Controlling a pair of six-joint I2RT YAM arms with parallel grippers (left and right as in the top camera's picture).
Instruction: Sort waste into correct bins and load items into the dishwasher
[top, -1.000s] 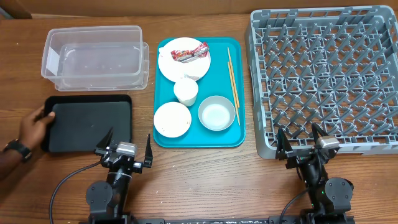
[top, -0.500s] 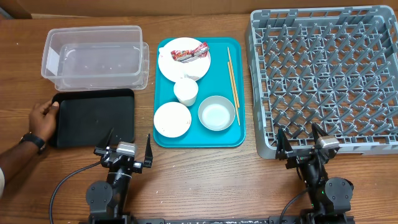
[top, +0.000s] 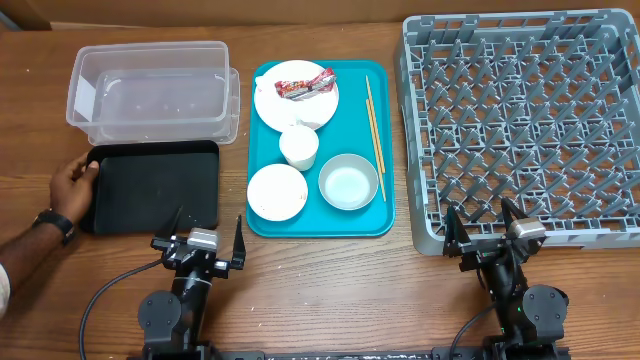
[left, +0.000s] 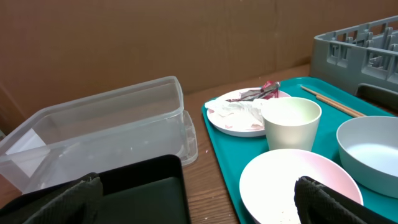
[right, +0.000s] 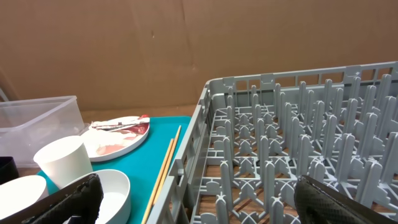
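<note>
Black tray (top: 150, 190) just beyond wide, empty left pincer (top: 205, 230); right pincer (top: 480, 222) equally wide, perhaps against rack (top: 520, 120).

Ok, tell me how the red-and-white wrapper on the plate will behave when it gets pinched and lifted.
The wrapper looks thin and crinkled, so it will probably be floppy and very light, collapsing under a pinch. Its film surface may be slippery. It lies loose on the plate, so a push would likely slide it.

Left pincer (top: 207, 230) spread wide, right pincer (top: 481, 226) spread wide, both arms folded low
</note>
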